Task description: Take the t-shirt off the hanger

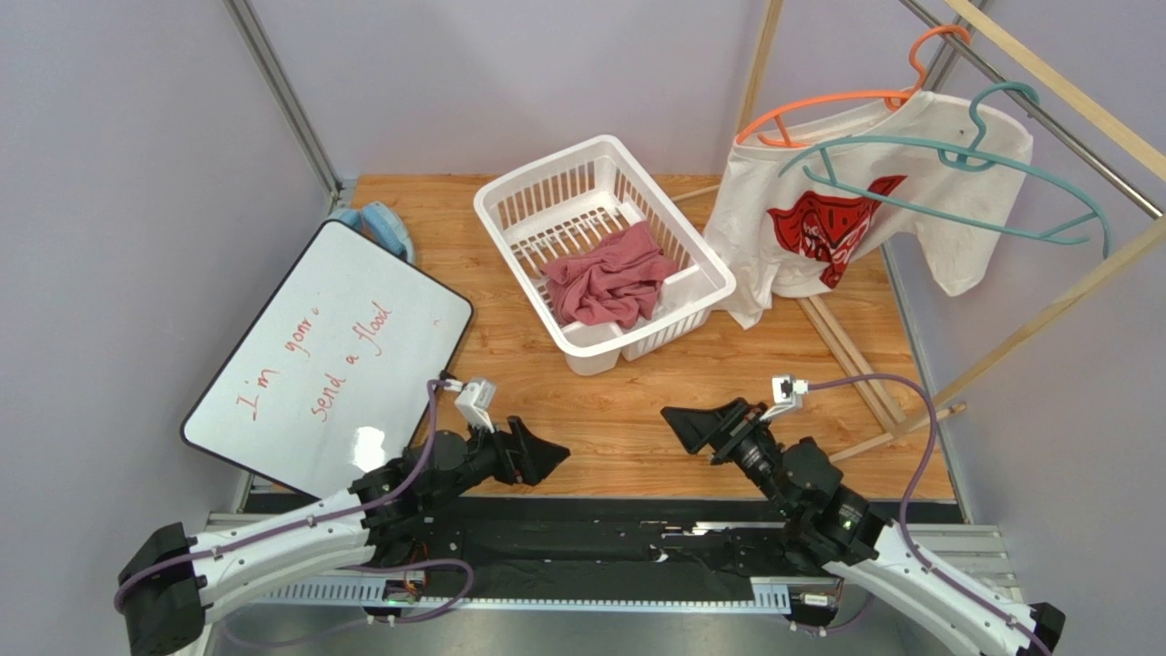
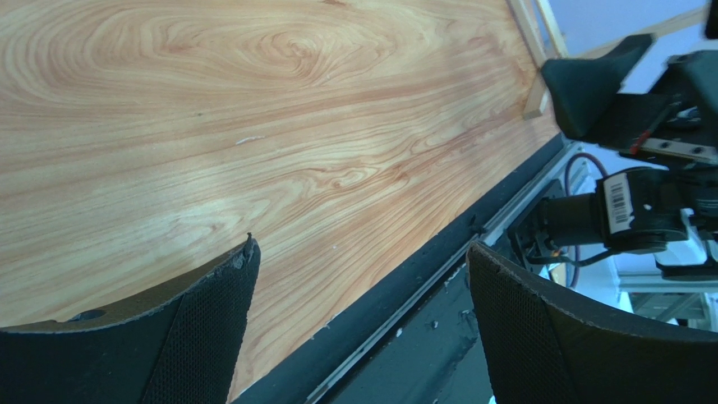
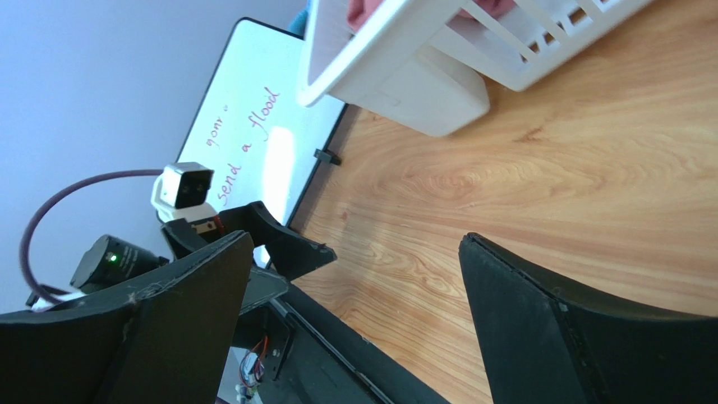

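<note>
The dusty-red t-shirt (image 1: 609,274) lies crumpled in a white basket (image 1: 527,205) at the middle of the table. A bit of it shows at the top of the right wrist view (image 3: 362,10). The teal hanger (image 1: 958,216) hangs bare on the rail at the far right, in front of a white t-shirt. My left gripper (image 1: 548,458) (image 2: 362,252) is open and empty, low over the table's near edge. My right gripper (image 1: 684,424) (image 3: 354,240) is open and empty, also near the front edge. The two grippers point at each other.
A white t-shirt with a red graphic (image 1: 849,205) hangs on an orange hanger (image 1: 821,103) at the far right. A whiteboard (image 1: 329,356) lies at the left, with a blue object (image 1: 377,226) behind it. Wooden rack poles (image 1: 849,356) stand at the right.
</note>
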{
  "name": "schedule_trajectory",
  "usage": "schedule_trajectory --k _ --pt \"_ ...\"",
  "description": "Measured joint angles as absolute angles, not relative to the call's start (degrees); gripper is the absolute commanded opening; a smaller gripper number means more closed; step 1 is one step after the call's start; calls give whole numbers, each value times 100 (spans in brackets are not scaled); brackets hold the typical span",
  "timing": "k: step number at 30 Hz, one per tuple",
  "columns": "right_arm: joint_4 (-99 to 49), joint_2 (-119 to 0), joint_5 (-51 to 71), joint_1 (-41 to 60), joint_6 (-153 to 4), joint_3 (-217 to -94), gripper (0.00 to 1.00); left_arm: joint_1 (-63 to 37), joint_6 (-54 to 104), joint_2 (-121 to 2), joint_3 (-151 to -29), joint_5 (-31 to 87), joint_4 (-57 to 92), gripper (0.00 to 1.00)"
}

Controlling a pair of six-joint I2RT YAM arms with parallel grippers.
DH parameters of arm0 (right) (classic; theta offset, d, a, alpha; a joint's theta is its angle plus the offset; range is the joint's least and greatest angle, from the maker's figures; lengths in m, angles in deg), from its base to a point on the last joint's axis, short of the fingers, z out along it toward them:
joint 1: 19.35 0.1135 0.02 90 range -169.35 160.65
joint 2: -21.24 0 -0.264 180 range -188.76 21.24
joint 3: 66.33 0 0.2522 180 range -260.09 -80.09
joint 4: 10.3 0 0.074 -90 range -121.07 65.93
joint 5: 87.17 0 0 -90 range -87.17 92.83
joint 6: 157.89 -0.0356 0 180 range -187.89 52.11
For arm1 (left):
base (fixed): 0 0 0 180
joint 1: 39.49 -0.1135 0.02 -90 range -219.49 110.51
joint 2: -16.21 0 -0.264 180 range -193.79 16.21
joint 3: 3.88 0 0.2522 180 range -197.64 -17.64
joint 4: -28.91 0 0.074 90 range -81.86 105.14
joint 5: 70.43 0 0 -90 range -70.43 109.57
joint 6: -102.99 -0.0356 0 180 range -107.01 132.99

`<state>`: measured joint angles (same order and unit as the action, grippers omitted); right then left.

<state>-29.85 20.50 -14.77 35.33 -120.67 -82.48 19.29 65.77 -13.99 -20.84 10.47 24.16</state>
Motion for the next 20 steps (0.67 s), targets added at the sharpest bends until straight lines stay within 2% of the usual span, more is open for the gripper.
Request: schedule_trajectory --k 7,12,20 --pt "-3321 1183 -1569 3528 -12600 -8248 100 1929 6544 -896 -2010 1082 2838 98" --pt "-3369 1401 -1567 3528 -12648 -8250 100 1929 6522 -1016 -2010 1095 2860 99" --pt "-3511 2063 -1569 3528 -12591 -8287 100 1929 6561 -2048 -2010 1161 3181 99"
